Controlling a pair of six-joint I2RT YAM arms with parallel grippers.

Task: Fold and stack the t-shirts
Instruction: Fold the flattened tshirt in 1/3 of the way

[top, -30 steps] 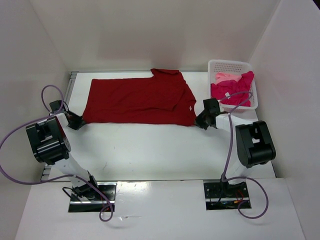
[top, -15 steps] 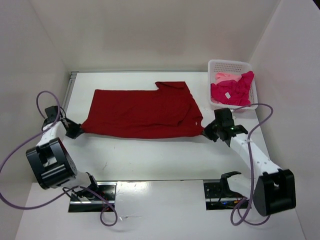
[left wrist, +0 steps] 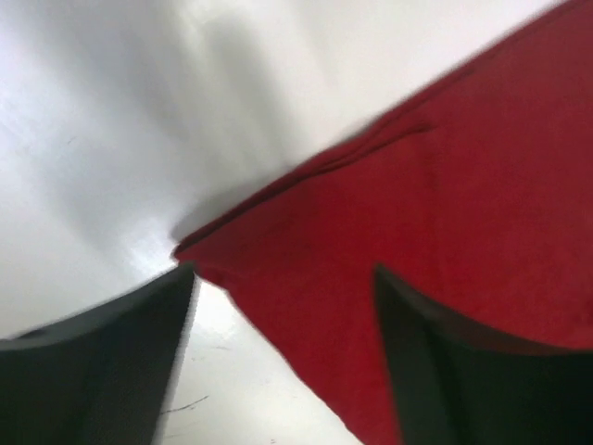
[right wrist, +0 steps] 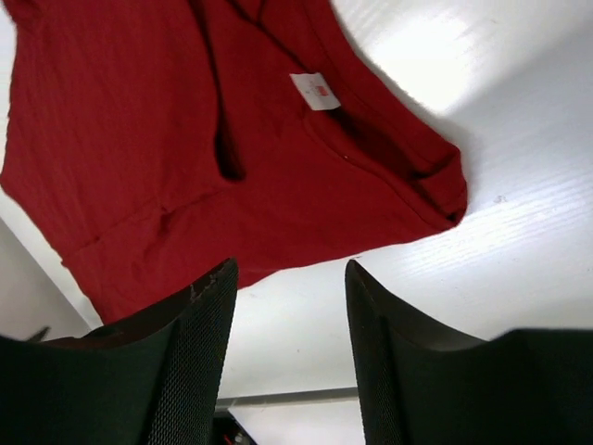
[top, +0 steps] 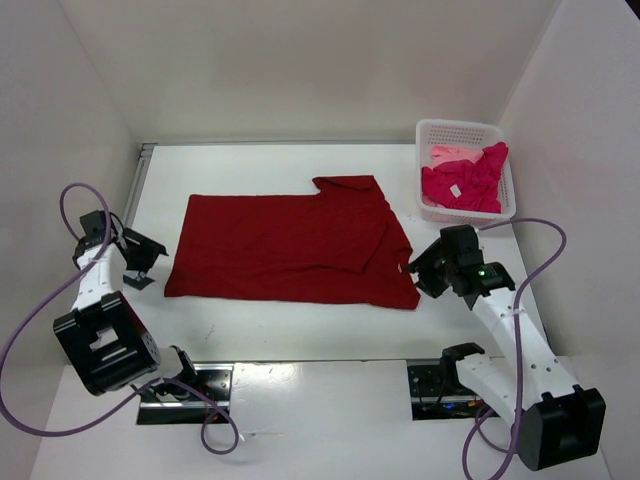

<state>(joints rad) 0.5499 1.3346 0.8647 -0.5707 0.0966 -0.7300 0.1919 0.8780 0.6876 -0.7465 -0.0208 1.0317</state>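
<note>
Top external view shows the dark red t-shirt [top: 290, 250] lying flat mid-worktop [top: 300, 335], not yet a compact fold. The left claw [top: 146, 262] at its 9 o'clock and the right claw [top: 415, 272] at its 4 o'clock are both released and empty. The pink t-shirts [top: 462, 185] sit heaped in the basket [top: 460, 127] at 2 o'clock, so most folding and all stacking remain.

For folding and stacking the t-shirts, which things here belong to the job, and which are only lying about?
Belong to the job:
red shirt, spread flat on the table
magenta shirt, crumpled in the basket
pale pink shirt, also in the basket

Only lying about:
basket
purple cables
</note>
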